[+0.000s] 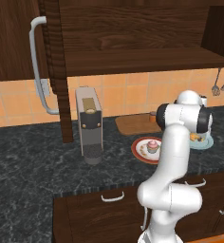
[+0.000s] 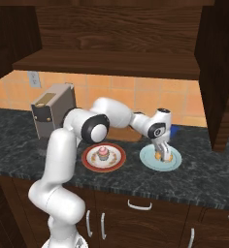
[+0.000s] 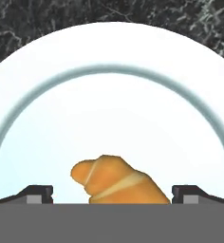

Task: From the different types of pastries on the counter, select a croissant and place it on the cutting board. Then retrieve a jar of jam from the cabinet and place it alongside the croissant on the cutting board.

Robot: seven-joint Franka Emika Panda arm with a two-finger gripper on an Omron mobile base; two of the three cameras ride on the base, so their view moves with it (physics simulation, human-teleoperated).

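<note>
Golden-brown, the one croissant I count lies on the pale blue plate, my gripper spread wide around it, one cupcake on the red-rimmed plate.

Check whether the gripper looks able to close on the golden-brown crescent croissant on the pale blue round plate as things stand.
Probably yes. The gripper is open, its fingers on either side of the golden-brown crescent croissant, which lies alone on the pale blue round plate; nothing blocks the gap.
</note>
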